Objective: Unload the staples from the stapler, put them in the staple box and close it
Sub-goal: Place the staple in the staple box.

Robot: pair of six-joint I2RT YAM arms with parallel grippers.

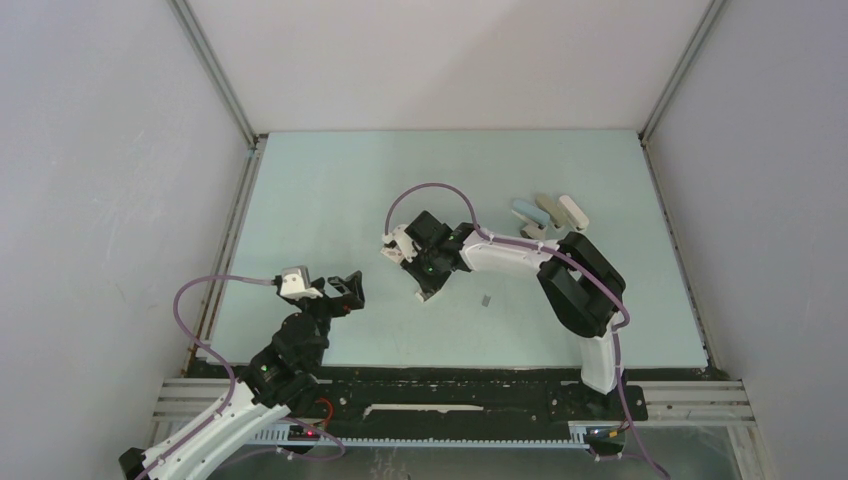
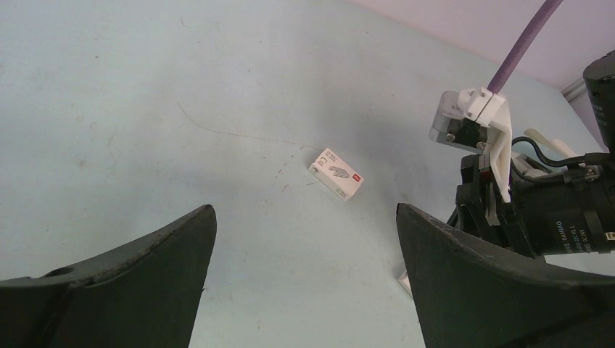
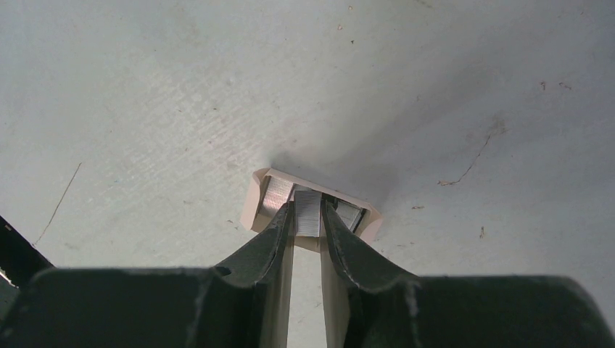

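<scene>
White box point(image 2: 335, 174), red mark point(image 2: 355, 176) (print illegible) — staples point(image 3: 307, 210)

Top cam: high, behind arm bases, looking down over whole table point(image 1: 320, 200). L wrist cam: low, near surface, facing across toward right arm point(image 2: 551, 217), shared w/ top view. R wrist cam: very close, pointed down at prob. same table.

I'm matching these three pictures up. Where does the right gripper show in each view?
Top external: the right gripper is near the table's middle.
Left wrist: at the right edge, under its white camera mount; tips hidden.
Right wrist: bottom centre, jaws pinching staples in an open box.
Shared landmark: the pale table top, in all three.
</scene>
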